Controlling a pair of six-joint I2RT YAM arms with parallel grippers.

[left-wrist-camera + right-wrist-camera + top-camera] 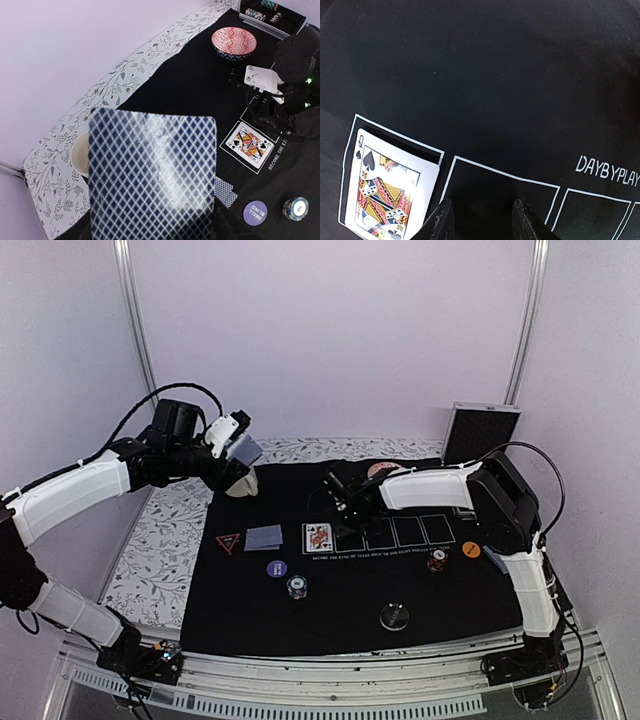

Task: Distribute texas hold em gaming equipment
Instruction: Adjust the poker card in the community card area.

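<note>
Standing over the surface (150, 560), I see the left arm lifted and bent toward the far left. Its left tool (235, 443) is clamped on a blue-backed card (246, 449), held in the air above the cream mug (240, 484). The right arm stretches leftward, low across the black mat (250, 615). Its right tool (333, 492) sits just to the right of the queen card (318, 536), which lies face up in the first printed box.

From the left wrist, the gripped card's patterned back fills the near view. The red bowl (234, 41) sits empty at the far side. The mug is half hidden behind the card, so I cannot tell what is in it. A purple disc (255, 212) lies beside a chip stack (295, 207).

From the right wrist, the tool's fingers (439, 222) stand moderately apart with nothing between them, above the second box, next to the queen.
</note>
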